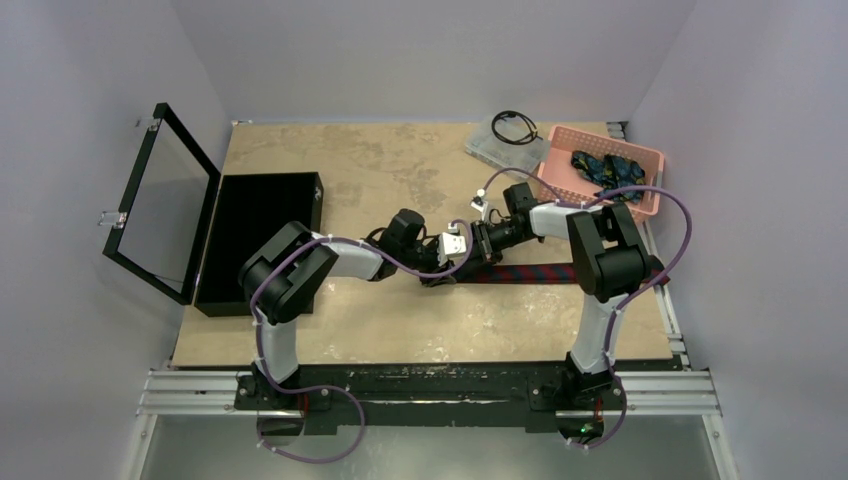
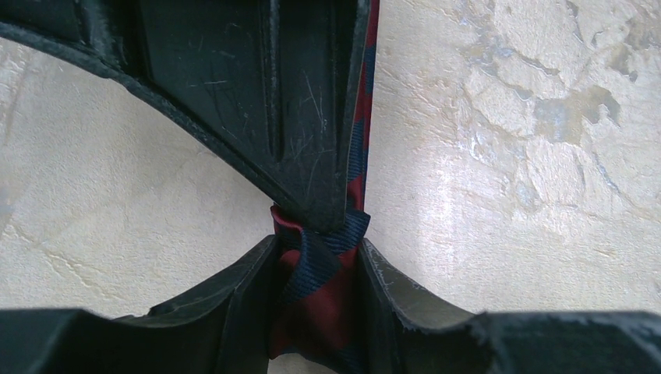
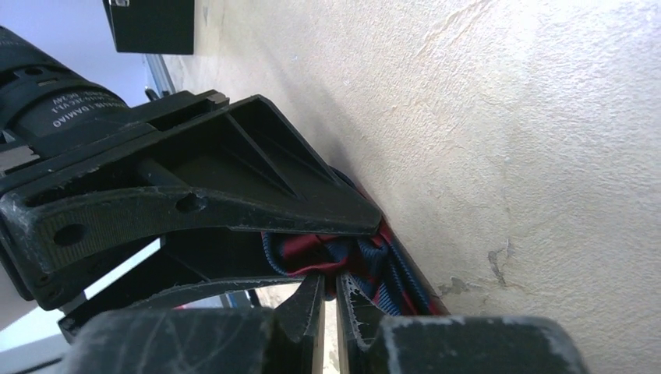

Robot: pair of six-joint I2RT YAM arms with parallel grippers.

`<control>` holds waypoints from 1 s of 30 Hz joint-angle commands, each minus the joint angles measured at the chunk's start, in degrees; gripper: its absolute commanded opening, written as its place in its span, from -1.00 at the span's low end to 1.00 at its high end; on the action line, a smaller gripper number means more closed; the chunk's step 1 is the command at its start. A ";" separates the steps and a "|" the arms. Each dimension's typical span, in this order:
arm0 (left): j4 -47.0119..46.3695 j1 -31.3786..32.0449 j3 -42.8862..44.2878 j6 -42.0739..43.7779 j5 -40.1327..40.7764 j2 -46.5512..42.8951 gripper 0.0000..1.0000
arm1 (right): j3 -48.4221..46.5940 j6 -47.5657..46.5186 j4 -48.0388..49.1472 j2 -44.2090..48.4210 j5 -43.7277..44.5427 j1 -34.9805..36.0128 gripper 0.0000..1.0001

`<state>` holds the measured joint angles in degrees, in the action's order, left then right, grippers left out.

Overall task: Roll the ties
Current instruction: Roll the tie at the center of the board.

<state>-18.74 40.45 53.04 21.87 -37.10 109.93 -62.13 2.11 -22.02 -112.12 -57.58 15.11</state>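
Left wrist: the left gripper [image 2: 316, 248] is partly open around the maroon tie [image 2: 323, 304], striped cloth bunched between both fingers, and its lower end is cut off by the frame edge. A dark finger [image 2: 300, 125] of the right gripper [image 3: 329, 302] reaches in from the top. Its tip touches the bunch, and it hides most of the strip running alongside it over the table [image 2: 507, 156]. Right wrist: its own fingers stand nearly together with a thin slit of light between them, tips at the crumpled folds. Whether any cloth is nipped cannot be told. The left gripper's body fills the left half and covers the rest of the tie. Top: both grippers meet mid-table, too small and dark to tell apart. The tie lies flat toward the right, its far end showing just past the right arm [image 1: 605, 255]. At the far right corner, dark blue ties [image 1: 605, 168] lie in the pink basket [image 1: 650, 205].
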 commanded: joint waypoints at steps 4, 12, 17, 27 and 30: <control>3.04 -0.62 -0.72 0.41 0.54 -0.07 0.18 | -2.04 -1.17 -3.56 1.02 1.40 0.28 -1.00; 1.58 0.10 -1.64 2.83 1.50 -1.24 0.36 | -3.50 -4.45 -7.75 -1.63 7.84 -0.11 -1.00; -0.71 3.26 -1.58 4.03 5.54 0.30 0.41 | -3.89 -4.90 -8.44 -3.50 10.04 -0.61 -1.00; 4.83 4.74 -1.68 9.13 10.00 -1.02 0.22 | -4.84 -4.20 -8.83 -5.24 9.68 0.40 -1.00; 9.05 4.44 -2.66 12.97 11.11 -2.55 -0.16 | -5.27 -3.06 -7.94 -5.18 7.24 1.59 -1.00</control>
<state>-19.81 45.04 52.29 27.53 -30.30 108.81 -66.63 -0.38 -31.29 -115.92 -52.93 15.07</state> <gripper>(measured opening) 0.513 0.011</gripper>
